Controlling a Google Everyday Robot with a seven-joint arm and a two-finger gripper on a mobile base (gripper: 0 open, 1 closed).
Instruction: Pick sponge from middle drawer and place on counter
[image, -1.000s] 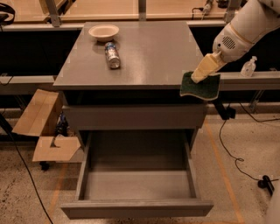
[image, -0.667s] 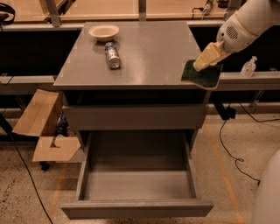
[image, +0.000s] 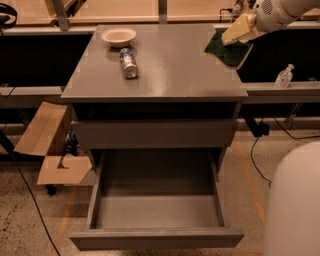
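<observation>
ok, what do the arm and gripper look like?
The arm has a smooth white rounded shell with a grey dotted patch near the wrist. The gripper, top right over the counter's back right corner at the sponge, has pale tan, blocky fingers. No cables or markings visible.

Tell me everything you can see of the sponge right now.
The rectangular sponge shows its dark green scouring face upward, with a thin strip of yellow foam along its right edge. It looks soft and flat, slightly tilted. The gripper, with pale beige fingers, is shut on its rear edge. The sponge is over the far right corner of the glossy grey counter, partly past the right edge. It is held above the counter, not resting on it.
</observation>
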